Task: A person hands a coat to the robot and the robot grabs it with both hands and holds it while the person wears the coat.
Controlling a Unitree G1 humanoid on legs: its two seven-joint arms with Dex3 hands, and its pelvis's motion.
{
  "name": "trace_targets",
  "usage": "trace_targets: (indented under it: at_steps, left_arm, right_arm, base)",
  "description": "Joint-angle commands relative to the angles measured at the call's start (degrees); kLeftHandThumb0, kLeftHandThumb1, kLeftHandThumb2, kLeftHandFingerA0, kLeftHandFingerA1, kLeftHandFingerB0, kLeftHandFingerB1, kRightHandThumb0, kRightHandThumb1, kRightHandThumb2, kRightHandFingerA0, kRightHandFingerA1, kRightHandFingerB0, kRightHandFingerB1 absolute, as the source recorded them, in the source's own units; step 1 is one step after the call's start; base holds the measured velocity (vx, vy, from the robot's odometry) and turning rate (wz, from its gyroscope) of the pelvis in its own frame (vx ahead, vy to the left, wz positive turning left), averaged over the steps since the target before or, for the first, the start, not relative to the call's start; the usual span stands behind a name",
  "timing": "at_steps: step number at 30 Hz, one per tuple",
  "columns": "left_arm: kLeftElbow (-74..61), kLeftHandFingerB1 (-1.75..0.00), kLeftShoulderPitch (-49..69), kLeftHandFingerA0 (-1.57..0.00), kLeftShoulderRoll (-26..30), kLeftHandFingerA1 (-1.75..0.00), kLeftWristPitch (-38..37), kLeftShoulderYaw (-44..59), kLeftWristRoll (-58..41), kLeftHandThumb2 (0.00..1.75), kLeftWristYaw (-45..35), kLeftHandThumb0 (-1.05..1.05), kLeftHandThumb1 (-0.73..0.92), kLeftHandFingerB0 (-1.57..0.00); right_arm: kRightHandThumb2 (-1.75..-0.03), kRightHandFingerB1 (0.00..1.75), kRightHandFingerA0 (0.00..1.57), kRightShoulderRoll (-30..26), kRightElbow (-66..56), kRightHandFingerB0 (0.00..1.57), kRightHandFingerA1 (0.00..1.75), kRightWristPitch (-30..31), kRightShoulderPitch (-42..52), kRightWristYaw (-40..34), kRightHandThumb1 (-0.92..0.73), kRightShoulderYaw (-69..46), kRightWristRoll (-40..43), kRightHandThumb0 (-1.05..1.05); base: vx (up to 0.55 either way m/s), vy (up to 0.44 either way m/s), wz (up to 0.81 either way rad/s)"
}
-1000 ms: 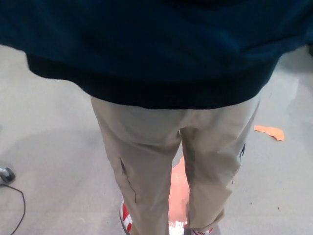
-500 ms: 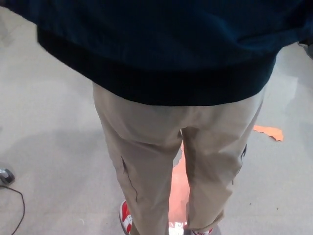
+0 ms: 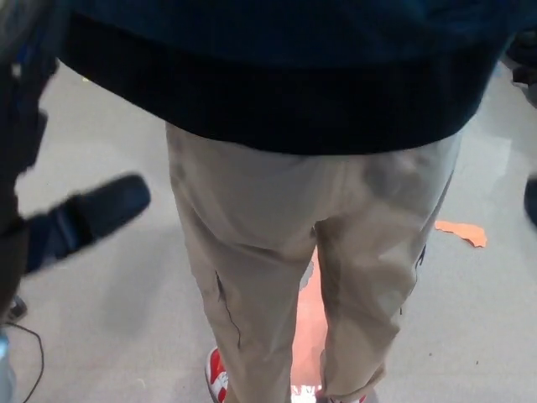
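A person stands close in front of me with their back turned. They wear the dark blue coat, whose ribbed hem crosses the top of the head view. Below it are khaki trousers and red and white shoes. My left hand is blurred at the left edge. One thick finger sticks out to the right, clear of the coat and holding nothing. Dark slivers of my right hand show at the right edge, too little to read.
Grey floor lies all around the person. An orange scrap lies on the floor at the right, and an orange patch shows between the legs. A thin black cable runs along the lower left.
My left hand has come into view at the left edge, and dark parts of the right hand now show at the right. The coat's hem has risen in the picture.
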Motion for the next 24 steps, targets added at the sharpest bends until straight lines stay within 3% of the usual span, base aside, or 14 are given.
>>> trace_targets:
  at_steps: [1,4,8,9,10,13,14,15,16,17,18,19,20,24]
  left_arm:
    - [3.30,-0.27,21.46,-0.03,-5.21,-0.24,-11.98,-2.42,9.40,1.04,14.17,-0.72,0.70,-0.05]
    - [10.54,-0.26,23.64,-0.02,-3.17,-0.24,-13.76,-3.83,9.75,1.04,15.65,-0.75,0.70,-0.06]
    - [18.56,-0.28,23.15,-0.03,-1.88,-0.29,-15.68,-6.51,12.89,1.02,21.66,-0.75,0.67,-0.04]
    - [20.98,-0.23,23.00,-0.04,-1.77,-0.33,-15.58,-7.49,13.66,0.66,23.23,-0.72,0.83,-0.10]
    - [23.07,-0.29,23.08,-0.05,-1.31,-0.33,-15.55,-8.38,14.18,1.00,23.74,-0.75,0.67,-0.05]
    - [29.92,-0.30,22.13,-0.05,0.36,-0.43,-14.87,-11.56,16.15,1.00,25.15,-0.76,0.67,-0.08]
    - [31.23,-0.25,21.83,-0.08,0.38,-0.41,-14.39,-12.21,16.32,0.69,25.46,-0.80,0.83,-0.13]
    - [33.33,-0.34,21.39,-0.03,0.28,-0.48,-13.25,-13.24,16.41,1.05,25.09,-0.89,0.75,-0.07]
    - [33.86,-0.34,21.25,-0.03,0.36,-0.48,-12.90,-13.53,16.44,1.05,24.90,-0.89,0.75,-0.07]
    - [36.15,-0.39,20.60,-0.11,0.61,-0.53,-12.06,-14.53,16.76,1.06,24.81,-0.78,0.69,-0.02]
    - [37.89,-0.47,19.84,-0.02,0.89,-0.52,-11.68,-15.25,17.05,1.08,25.33,-0.36,0.50,0.00]
    - [39.13,-0.47,19.17,-0.02,1.15,-0.52,-11.49,-15.77,17.26,1.08,25.91,-0.36,0.50,0.00]
    - [42.45,-0.27,17.36,-0.19,1.42,-0.40,-10.86,-16.93,17.83,0.66,26.91,-0.73,0.86,-0.19]
    - [49.12,-0.28,12.14,-0.23,2.19,-0.41,-8.91,-19.22,17.61,0.67,28.28,-0.73,0.87,-0.21]
  right_arm:
    - [-0.94,0.03,0.00,6.11,5.53,0.00,0.23,-20.31,25.73,-9.31,-0.70,5.11,-6.64,-0.80]
    - [-0.97,0.08,0.01,4.90,12.86,0.00,0.34,-20.90,26.75,-10.39,-0.71,6.09,-8.53,-0.77]
    - [-0.98,0.09,0.01,4.00,19.60,0.00,0.30,-20.81,27.31,-11.09,-0.73,7.37,-9.30,-0.75]
    - [-0.99,0.09,0.01,3.46,21.18,0.00,0.26,-20.48,27.68,-10.84,-0.74,7.70,-9.50,-0.75]
    - [-0.99,0.19,0.02,3.22,22.73,0.00,0.35,-20.12,27.90,-11.06,-0.71,7.98,-10.03,-0.69]
    - [-0.97,0.23,0.01,1.95,28.93,0.00,0.36,-20.52,27.51,-12.04,-0.67,8.93,-11.06,-0.63]
    - [-0.96,0.22,0.02,1.68,29.97,0.00,0.36,-20.60,27.44,-11.74,-0.66,9.26,-10.60,-0.63]
    - [-0.96,0.24,0.02,1.33,31.63,0.00,0.38,-20.37,27.23,-10.93,-0.65,9.89,-9.67,-0.62]
    - [-0.96,0.24,0.02,1.25,32.07,0.00,0.38,-20.32,27.08,-10.82,-0.65,10.03,-9.53,-0.62]
    - [-0.96,0.25,0.02,0.87,33.20,0.01,0.39,-19.70,26.89,-10.23,-0.65,10.51,-9.52,-0.63]
    - [-0.67,0.19,0.08,0.63,33.91,0.06,0.35,-19.34,26.67,-10.27,-0.86,10.74,-10.04,-0.59]
    - [-0.67,0.19,0.08,0.50,34.42,0.06,0.35,-19.16,26.44,-10.58,-0.86,10.84,-10.61,-0.59]
    - [-0.96,0.30,0.00,0.05,35.38,0.04,0.45,-17.95,26.04,-10.10,-0.64,11.22,-11.35,-0.61]
    - [-0.97,0.29,0.00,-1.05,37.20,0.03,0.44,-14.90,23.78,-9.06,-0.66,11.95,-12.36,-0.63]
  base:
    - [0.00,0.000,0.00]
    - [0.00,0.000,0.00]
    - [0.00,0.000,0.00]
    - [0.00,0.000,0.00]
    - [0.00,0.000,0.00]
    - [0.00,0.000,0.00]
    - [0.00,0.000,0.00]
    - [0.00,0.000,0.00]
    - [0.00,0.000,0.00]
    - [0.00,0.000,0.00]
    - [0.00,0.000,0.00]
    - [0.00,0.000,0.00]
    - [0.00,0.000,0.00]
    - [0.00,0.000,0.00]
